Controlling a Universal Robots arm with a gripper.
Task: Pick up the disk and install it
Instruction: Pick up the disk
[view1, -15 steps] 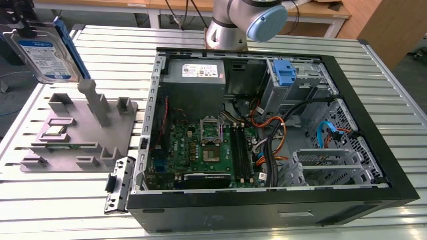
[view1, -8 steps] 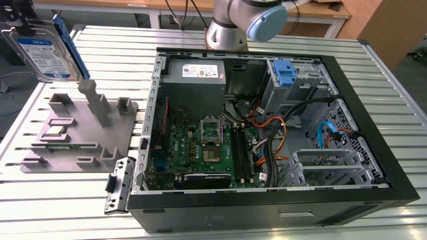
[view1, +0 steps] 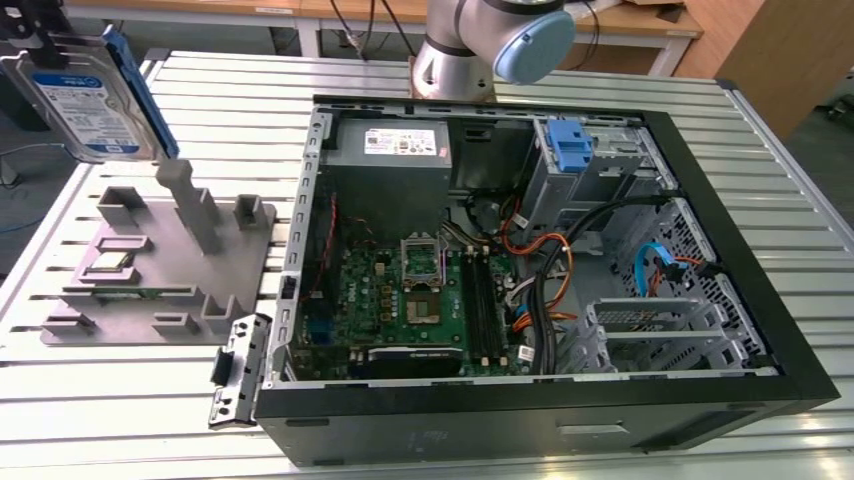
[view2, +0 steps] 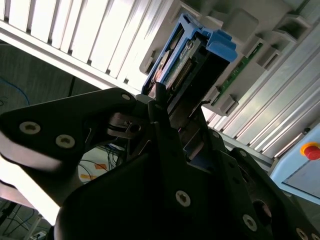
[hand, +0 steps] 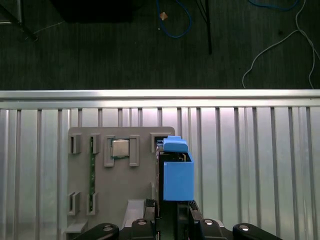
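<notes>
1. The ribbed metal tabletop (view1: 767, 120) carries everything. The open computer case (view1: 747, 330) lies on it at the exterior view's right, with its inside exposed.
2. The grey fixture (view1: 147, 270) stands beside the case, at the exterior view's left. Its tall post (view1: 187, 205) is near the lower edge of the disk, so I judge the carry should go well above this post.
3. The disk (view1: 87, 105) is in the air above the fixture, standing on its edge, with its blue rail (hand: 177, 180) along one side.
4. The hand (view2: 172, 117) is clenched on the disk. A firm grip without tilting seems best, because the rails are plastic.
5. The blue latch (view1: 567, 150) stands in the case, well apart from the disk.
</notes>
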